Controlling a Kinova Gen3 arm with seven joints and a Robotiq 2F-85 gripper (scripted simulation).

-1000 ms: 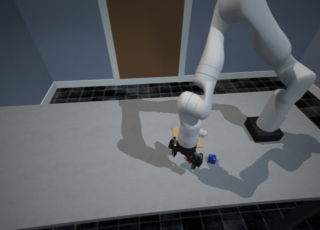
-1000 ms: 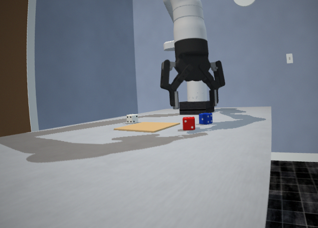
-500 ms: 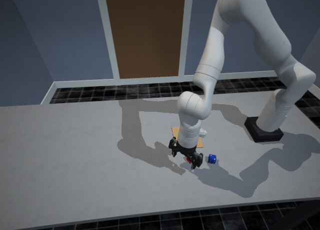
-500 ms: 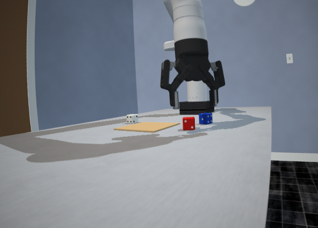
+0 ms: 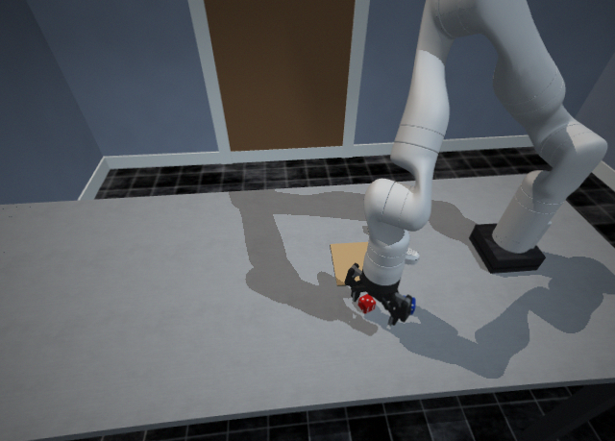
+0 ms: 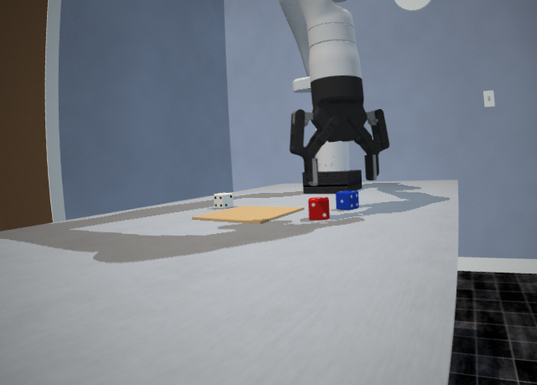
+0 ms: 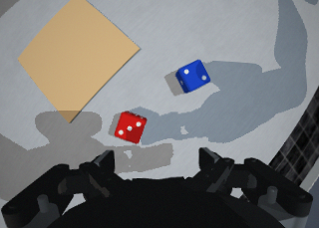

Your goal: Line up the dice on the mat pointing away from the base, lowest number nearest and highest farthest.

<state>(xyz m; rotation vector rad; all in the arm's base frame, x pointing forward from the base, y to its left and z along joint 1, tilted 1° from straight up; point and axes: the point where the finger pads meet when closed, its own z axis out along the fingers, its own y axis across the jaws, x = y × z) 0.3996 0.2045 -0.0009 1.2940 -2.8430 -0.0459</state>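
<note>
The tan mat [image 7: 78, 56] lies flat on the grey table; it also shows in the exterior view [image 6: 249, 213] and partly behind the arm in the top view [image 5: 348, 260]. The red die [image 7: 131, 126] [image 6: 318, 208] [image 5: 367, 303] sits on the table just off the mat's near corner, three pips up. The blue die [image 7: 193, 76] [image 6: 347, 200] [image 5: 412, 303] sits on the table to its right. The white die [image 6: 222, 200] sits on the table beyond the mat's far corner. My gripper [image 6: 339, 173] is open and empty, hovering above the red and blue dice.
The arm's black base [image 5: 506, 250] stands on the table at the back right. The table's right edge [image 6: 455, 263] runs well clear of the blue die, with dark tiled floor beyond.
</note>
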